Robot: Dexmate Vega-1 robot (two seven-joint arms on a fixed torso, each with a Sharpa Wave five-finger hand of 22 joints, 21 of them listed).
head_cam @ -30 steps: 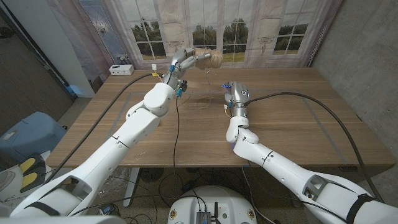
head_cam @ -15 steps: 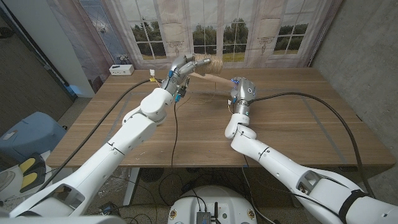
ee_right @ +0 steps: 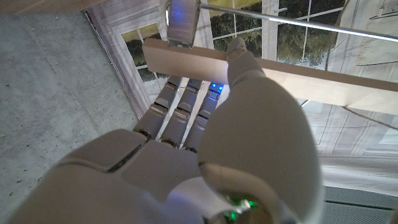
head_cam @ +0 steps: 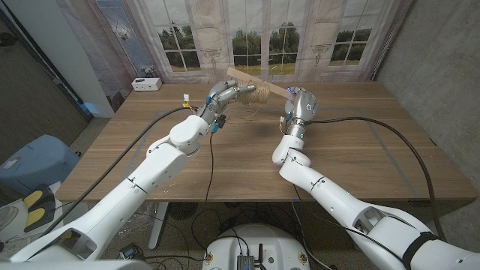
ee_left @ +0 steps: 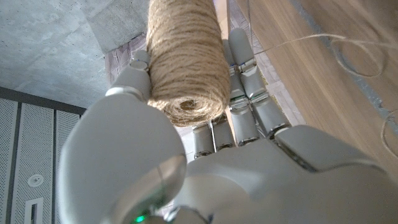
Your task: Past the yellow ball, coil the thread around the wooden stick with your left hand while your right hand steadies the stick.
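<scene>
Behind the wooden tabletop (head_cam: pixel 352 142), window-printed curtains hang. A twine spool (ee_left: pixel 186 59) is gripped by the left robot hand (head_cam: pixel 223 94), the wooden stick (ee_right: pixel 323 78) by the right robot hand (head_cam: pixel 301 105), both raised. No coils are discernible; winding is judged barely begun.

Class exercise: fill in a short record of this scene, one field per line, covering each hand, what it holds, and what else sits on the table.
left hand: grips a spool of twine, raised above the table
right hand: grips the wooden stick, lifted off the wooden table
thread: a loose strand runs from the spool
other: white box at far left corner
yellow ball: none in view
</scene>
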